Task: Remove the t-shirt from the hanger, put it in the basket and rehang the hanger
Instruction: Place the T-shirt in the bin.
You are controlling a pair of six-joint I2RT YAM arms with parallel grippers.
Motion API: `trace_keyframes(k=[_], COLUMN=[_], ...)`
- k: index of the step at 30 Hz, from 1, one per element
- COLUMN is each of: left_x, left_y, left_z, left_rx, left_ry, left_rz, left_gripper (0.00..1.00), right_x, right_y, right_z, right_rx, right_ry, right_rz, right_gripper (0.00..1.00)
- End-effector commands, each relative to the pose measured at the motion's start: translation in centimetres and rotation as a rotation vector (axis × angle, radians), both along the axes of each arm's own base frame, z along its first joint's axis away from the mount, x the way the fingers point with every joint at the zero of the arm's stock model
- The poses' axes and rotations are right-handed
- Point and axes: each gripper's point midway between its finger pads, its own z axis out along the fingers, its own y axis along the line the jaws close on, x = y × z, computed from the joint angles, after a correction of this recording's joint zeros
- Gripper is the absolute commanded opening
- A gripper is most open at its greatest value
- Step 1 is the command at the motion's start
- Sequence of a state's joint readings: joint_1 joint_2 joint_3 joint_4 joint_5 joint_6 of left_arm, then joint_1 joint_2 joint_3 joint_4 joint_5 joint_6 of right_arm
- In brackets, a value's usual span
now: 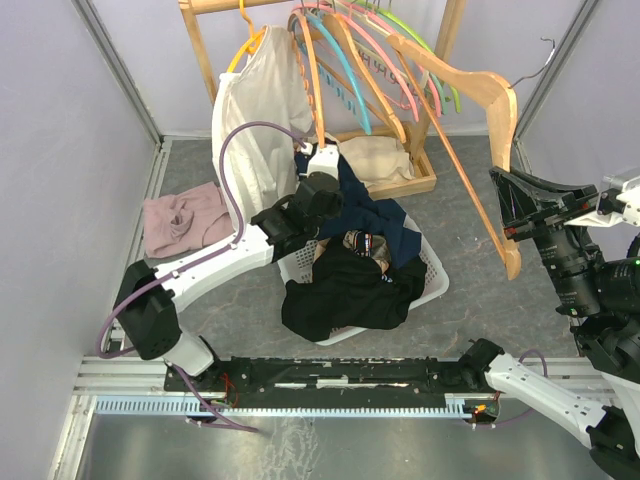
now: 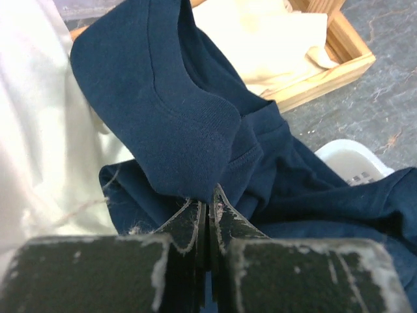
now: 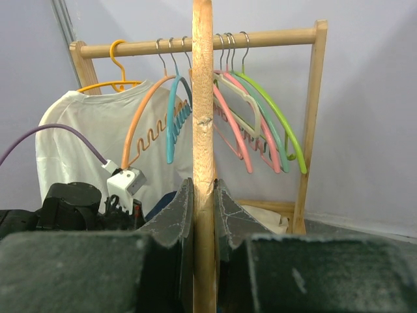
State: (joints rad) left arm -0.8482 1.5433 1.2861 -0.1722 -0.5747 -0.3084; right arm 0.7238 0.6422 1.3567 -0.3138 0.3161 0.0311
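Observation:
The navy t-shirt (image 1: pixel 385 225) lies bunched over the white basket's far rim, off the hanger. My left gripper (image 1: pixel 335 175) is shut on a fold of the navy t-shirt (image 2: pixel 176 111); in the left wrist view the left gripper's (image 2: pixel 208 199) jaws pinch the cloth's edge. The bare wooden hanger (image 1: pixel 480 85) hangs in the air at the right, one arm slanting down. My right gripper (image 1: pixel 512 215) is shut on that lower arm; in the right wrist view the wooden hanger (image 3: pixel 202 98) stands upright between the right gripper's (image 3: pixel 204 189) jaws.
A white laundry basket (image 1: pixel 432 278) holds a black garment (image 1: pixel 345 290). A wooden rack (image 1: pixel 200 45) at the back carries several coloured hangers (image 1: pixel 350 45) and a cream shirt (image 1: pixel 260 110). Its base tray (image 1: pixel 425 180) holds cream cloth. A pink garment (image 1: pixel 185 220) lies at left.

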Motion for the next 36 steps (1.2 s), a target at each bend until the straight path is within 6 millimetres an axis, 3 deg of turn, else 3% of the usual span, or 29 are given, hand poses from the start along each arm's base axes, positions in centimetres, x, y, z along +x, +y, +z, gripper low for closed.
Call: trace_keyframes(k=[1, 7, 16, 24, 29, 36], left_x=[-0.7, -2.4, -7.4, -11.9, -14.5, -17.6], left_y=[0.7, -0.2, -3.7, -5.3, -6.2, -6.1], left_z=[1.5, 1.6, 5.2, 9.0, 13.8, 23.3], left_rx=[-0.065, -0.073, -0.098, -0.130, -0.137, -0.209], left_ry=[-0.037, -0.053, -0.136, -0.208, -0.308, -0.463], left_rz=[0.033, -0.011, -0.171, -0.273, -0.353, -0.443], left_gripper=[0.03, 0.03, 0.03, 0.03, 0.03, 0.03], right_x=[-0.7, -0.5, 0.2, 0.2, 0.6, 1.3], right_y=[-0.2, 0.0, 0.5, 0.7, 0.7, 0.8], right_z=[1.3, 1.3, 1.0, 1.1, 1.1, 0.9], right_rx=[0.043, 0.032, 0.024, 0.026, 0.023, 0.011], right_ry=[-0.040, -0.036, -0.025, -0.026, -0.020, -0.006], right_rz=[0.022, 0.019, 0.016, 0.021, 0.007, -0.013], right_gripper=[0.02, 0.02, 0.02, 0.02, 0.02, 0.02])
